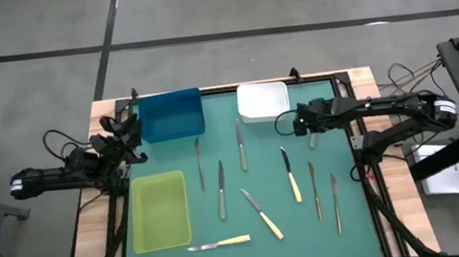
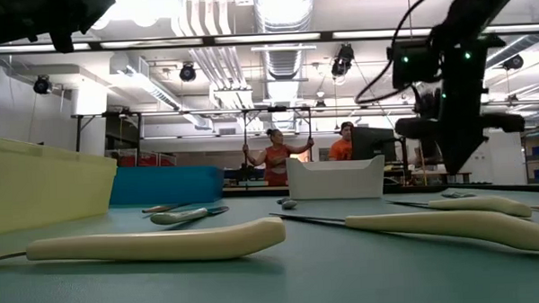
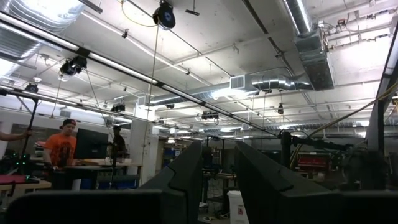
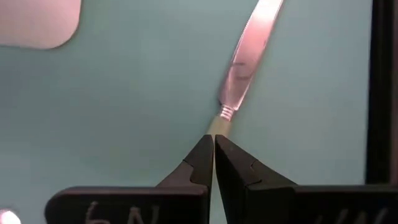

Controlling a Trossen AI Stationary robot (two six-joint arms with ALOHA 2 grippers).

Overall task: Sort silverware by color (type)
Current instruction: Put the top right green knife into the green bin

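Observation:
Silverware lies flat on the green mat: grey pieces [image 1: 222, 189] [image 1: 314, 190] and yellow-handled knives [image 1: 292, 178] [image 1: 262, 215] [image 1: 219, 244]. My right gripper [image 1: 309, 132] [image 4: 214, 138] points down, shut, right of the white tray, over a grey-handled knife [image 4: 245, 62] [image 1: 312, 141]. That knife's handle [image 4: 217, 127] runs in behind the fingertips. In the low view the right gripper [image 2: 452, 168] ends above the mat. My left gripper [image 1: 128, 125] [image 3: 217, 149] waits, open, at the blue tray's left side. My right gripper comes from above, and its shut fingertips [image 4: 205, 146] cover the blade end of the knife's handle. No part of the handle shows between the fingers. I cannot tell whether they touch it.
The blue tray [image 1: 171, 115] and the white tray [image 1: 262, 101] stand at the far edge, and the yellow-green tray [image 1: 160, 212] at near left. A black frame [image 1: 356, 144] rims the mat. People stand in the room beyond the table [image 2: 274, 160].

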